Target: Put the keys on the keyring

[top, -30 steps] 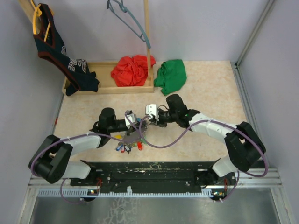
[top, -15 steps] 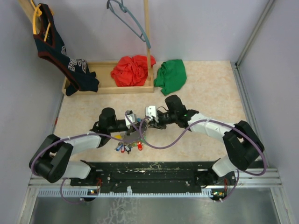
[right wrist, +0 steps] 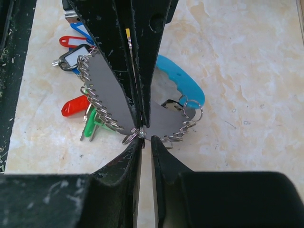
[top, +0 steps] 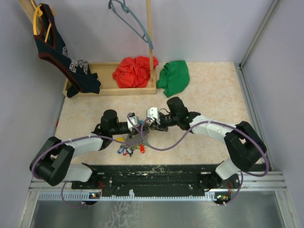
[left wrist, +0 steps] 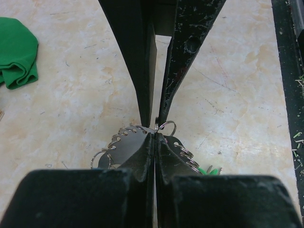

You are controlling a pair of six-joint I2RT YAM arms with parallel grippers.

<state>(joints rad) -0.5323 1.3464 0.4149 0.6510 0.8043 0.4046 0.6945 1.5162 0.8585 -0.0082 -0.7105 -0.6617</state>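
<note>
Right wrist view: my right tool [right wrist: 145, 140], jaws a slit apart, meets a small ring [right wrist: 130, 137] on the keyring [right wrist: 180, 85] straight ahead; whether it grips, I cannot tell. From the opposite side my left tool [left wrist: 155, 137] clamps the keyring. To the left of my right tool's tips lie the keys [right wrist: 78, 107].

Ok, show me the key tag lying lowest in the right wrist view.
The green tag, just below the solid red tag; the black-framed tag and the blue tag lie higher up.
</note>
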